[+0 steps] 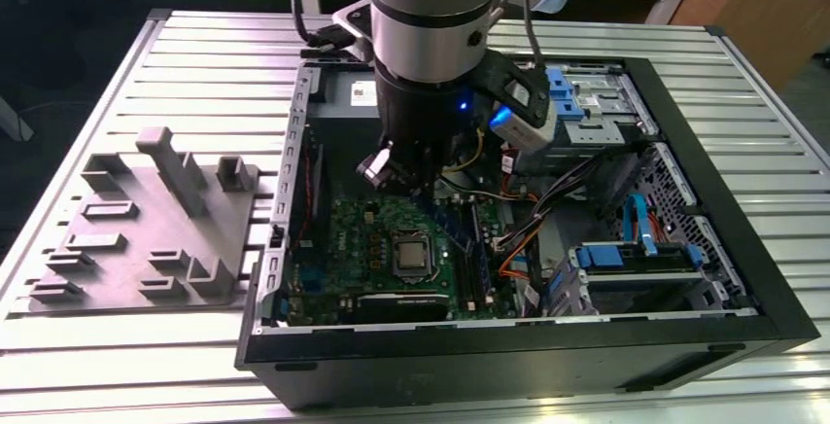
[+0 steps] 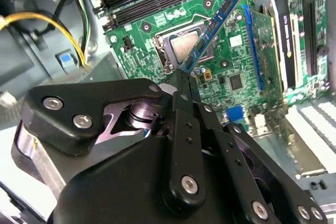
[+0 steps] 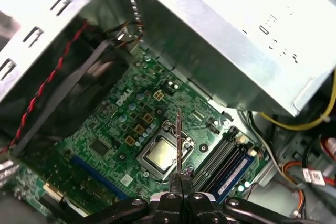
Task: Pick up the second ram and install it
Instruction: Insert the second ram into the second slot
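Jaws clamped firmly on the second ram (image 2: pixel 215 27) above the motherboard (image 2: pixel 152 27); any tilt risks missing its slot.

Hidden and cut-off parts, logged around the CPU socket (image 1: pixel 412 254).

Exterior view: the arm (image 1: pixel 434 35) ran off the top edge, and its wrist covered the motherboard (image 1: pixel 369 239) on the far side of the CPU socket. Second wrist view: the second ram (image 2: pixel 212 27) crossed above the socket, its near end buried between the pinching fingers of the gripper (image 2: pixel 184 77). The gripper body was cut by the bottom edge. First wrist view: the ram stood edge-on over the socket as a thin line, its faces unreadable. Beyond the socket, the silver metal box (image 3: pixel 226 40) ran off the top and right edges, its label blurred.
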Robot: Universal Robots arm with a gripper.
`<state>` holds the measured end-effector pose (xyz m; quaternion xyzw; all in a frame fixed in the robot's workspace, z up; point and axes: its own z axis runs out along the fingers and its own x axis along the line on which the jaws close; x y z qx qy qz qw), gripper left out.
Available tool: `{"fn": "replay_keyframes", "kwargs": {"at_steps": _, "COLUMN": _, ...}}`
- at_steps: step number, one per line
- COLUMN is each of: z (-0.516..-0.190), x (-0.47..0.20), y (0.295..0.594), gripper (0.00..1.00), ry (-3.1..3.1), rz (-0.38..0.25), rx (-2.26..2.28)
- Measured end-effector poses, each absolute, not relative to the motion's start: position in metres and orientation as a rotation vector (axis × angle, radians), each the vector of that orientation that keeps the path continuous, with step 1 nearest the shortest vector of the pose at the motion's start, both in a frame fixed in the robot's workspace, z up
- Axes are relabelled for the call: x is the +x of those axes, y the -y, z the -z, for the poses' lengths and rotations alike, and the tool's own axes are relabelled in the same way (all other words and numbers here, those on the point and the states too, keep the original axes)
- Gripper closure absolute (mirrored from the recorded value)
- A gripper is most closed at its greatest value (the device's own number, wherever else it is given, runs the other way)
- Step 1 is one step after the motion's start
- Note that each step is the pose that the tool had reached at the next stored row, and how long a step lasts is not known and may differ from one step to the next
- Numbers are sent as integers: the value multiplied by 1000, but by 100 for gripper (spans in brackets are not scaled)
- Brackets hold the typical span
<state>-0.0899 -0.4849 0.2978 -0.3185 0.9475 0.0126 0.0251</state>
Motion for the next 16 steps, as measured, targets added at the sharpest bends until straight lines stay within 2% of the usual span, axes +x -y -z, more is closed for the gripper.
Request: {"fn": "replay_keyframes", "kwargs": {"at_steps": 16, "z": -295, "x": -90, "y": 485, "gripper": 89, "ry": -3014, "rz": -31, "rx": -676}}
